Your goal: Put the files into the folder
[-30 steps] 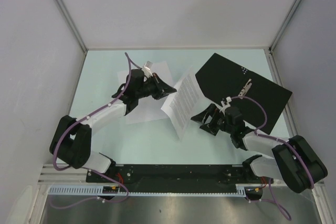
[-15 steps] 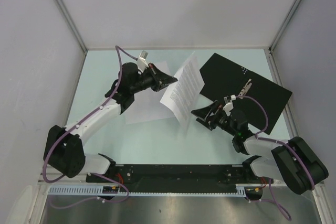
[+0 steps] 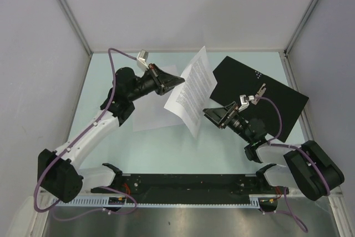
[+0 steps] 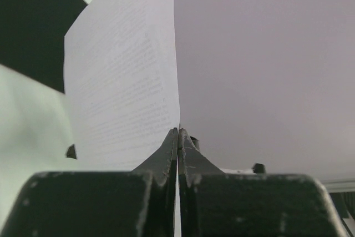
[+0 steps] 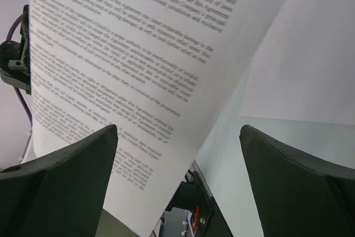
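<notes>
My left gripper point(image 3: 178, 79) is shut on the edge of the text-printed sheet point(image 3: 191, 92) and holds it lifted and tilted above the table; the sheet stands edge-on between its jaws in the left wrist view point(image 4: 125, 81). My right gripper point(image 3: 213, 115) is open and empty beside the sheet's lower right edge; the sheet's printed lines fill its view point(image 5: 127, 59). The open folder point(image 3: 260, 95), black inside with small white dots, lies flat at the right. More white paper point(image 3: 150, 116) lies on the table under the left arm and also shows in the right wrist view point(image 5: 310, 65).
White enclosure walls point(image 3: 183, 9) stand close round the pale green table point(image 3: 161, 154). The arms' black base rail point(image 3: 183, 184) runs along the near edge. A purple cable point(image 3: 272, 109) crosses the folder.
My left gripper has lifted the text sheet higher. My right gripper has tilted up toward the sheet's lower edge and stayed open.
</notes>
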Motion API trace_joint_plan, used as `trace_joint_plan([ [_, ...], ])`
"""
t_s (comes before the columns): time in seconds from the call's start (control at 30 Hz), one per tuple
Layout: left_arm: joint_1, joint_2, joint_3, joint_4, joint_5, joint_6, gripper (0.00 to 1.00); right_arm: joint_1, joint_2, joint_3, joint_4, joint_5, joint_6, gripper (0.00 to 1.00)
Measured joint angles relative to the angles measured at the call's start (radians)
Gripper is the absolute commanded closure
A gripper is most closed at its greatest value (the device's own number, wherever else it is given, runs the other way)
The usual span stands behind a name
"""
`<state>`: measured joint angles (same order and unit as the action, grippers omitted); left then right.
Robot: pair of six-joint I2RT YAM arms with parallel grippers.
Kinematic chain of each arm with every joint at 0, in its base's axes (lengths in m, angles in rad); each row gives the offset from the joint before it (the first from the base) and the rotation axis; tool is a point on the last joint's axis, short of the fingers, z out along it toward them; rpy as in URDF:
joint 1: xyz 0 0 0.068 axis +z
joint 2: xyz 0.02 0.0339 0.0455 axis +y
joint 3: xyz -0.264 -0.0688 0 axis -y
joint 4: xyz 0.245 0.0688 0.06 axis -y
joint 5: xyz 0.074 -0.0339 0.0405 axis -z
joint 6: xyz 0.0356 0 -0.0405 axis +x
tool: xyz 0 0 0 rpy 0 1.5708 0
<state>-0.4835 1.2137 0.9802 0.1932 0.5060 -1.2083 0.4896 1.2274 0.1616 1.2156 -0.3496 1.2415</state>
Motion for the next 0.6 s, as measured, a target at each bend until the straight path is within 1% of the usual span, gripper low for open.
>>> trace_joint_plan([
  [0.13,0.000,-0.031,-0.007,0.029,0.014,-0.031,1.00,-0.001,0.077,0.013,0.055,-0.009,0.003,0.06],
  [0.3,0.000,-0.050,-0.013,0.031,0.023,-0.041,1.00,0.002,0.189,0.054,0.061,-0.018,0.025,0.08],
  [0.47,0.000,-0.053,-0.037,0.047,0.026,-0.049,1.00,0.010,0.179,0.078,0.063,-0.019,0.031,0.08],
  [0.6,0.000,-0.050,-0.056,0.059,0.031,-0.055,1.00,-0.011,0.151,0.089,0.076,-0.032,0.036,0.11],
])
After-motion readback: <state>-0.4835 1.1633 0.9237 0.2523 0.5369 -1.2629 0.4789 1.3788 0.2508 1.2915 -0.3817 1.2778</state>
